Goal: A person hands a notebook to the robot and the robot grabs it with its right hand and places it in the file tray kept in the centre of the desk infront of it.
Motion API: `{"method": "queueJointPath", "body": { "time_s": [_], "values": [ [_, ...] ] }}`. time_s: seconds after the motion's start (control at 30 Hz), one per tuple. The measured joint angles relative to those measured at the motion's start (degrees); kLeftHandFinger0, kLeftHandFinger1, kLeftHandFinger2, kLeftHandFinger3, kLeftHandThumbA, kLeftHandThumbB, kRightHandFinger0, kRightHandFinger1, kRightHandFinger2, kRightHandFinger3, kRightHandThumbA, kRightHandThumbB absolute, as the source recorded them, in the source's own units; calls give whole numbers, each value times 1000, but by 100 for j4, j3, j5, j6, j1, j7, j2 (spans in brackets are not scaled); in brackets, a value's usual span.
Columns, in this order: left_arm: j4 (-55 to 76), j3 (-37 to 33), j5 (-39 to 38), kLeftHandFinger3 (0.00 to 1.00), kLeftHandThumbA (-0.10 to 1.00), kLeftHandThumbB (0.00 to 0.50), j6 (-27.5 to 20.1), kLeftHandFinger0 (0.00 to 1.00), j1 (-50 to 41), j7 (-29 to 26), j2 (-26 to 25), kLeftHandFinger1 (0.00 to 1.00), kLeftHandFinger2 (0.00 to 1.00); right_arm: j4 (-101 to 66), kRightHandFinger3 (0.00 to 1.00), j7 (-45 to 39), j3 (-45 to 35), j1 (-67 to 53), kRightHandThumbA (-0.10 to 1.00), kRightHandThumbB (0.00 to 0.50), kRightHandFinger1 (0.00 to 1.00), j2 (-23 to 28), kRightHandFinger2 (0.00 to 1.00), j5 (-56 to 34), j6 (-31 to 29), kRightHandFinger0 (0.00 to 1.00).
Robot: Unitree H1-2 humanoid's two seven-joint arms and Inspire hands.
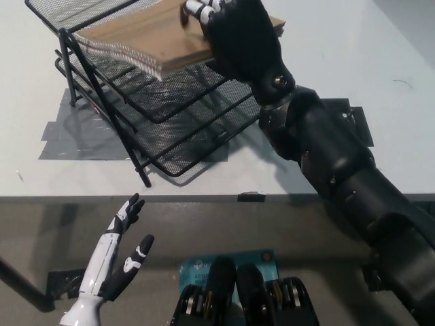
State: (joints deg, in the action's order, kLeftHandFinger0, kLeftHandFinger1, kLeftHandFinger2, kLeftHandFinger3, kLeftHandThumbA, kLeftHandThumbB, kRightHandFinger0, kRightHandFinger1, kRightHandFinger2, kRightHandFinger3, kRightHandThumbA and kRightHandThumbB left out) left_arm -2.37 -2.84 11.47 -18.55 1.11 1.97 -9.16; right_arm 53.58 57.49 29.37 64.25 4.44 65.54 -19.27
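A brown spiral-bound notebook (146, 37) lies tilted over the upper tier of the black wire file tray (163, 115) at the top of the head view. My black right hand (234, 34) is shut on the notebook's right end, fingers curled over its cover. The notebook's far edge runs out of the picture at the top. My white left hand (112, 261) rests open at the lower left, below the desk's edge, holding nothing.
The tray stands on a white desk (340, 61), over grey tape patches (81, 139) stuck to the surface. More dark tape (357, 119) shows beside my right forearm. The desk's front edge runs across the middle of the picture.
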Motion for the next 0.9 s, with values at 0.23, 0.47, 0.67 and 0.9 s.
{"method": "queueJointPath", "body": {
  "time_s": [0.23, 0.47, 0.67, 0.9],
  "values": [
    [14, -12, 52, 1000, 849, 209, 43, 998, 21, -1, 0, 1000, 1000, 593, 101, 383, 358, 113, 618, 0, 0, -40, 84, 41, 50, 0],
    [20, -15, 66, 1000, 837, 214, 46, 979, 73, 0, 1, 1000, 1000, 935, 35, 660, 804, 111, 778, 0, 0, -97, 14, 141, 229, 0],
    [20, -16, 78, 1000, 853, 207, 46, 971, 154, 0, -2, 998, 1000, 1027, 0, 944, 1297, 116, 683, 0, 0, -118, 11, 233, 392, 0],
    [20, -17, 96, 1000, 826, 212, 45, 966, 170, 0, -3, 984, 987, 1093, 0, 1290, 1418, 102, 194, 0, 0, -125, 10, 184, 535, 0]
  ]
}}
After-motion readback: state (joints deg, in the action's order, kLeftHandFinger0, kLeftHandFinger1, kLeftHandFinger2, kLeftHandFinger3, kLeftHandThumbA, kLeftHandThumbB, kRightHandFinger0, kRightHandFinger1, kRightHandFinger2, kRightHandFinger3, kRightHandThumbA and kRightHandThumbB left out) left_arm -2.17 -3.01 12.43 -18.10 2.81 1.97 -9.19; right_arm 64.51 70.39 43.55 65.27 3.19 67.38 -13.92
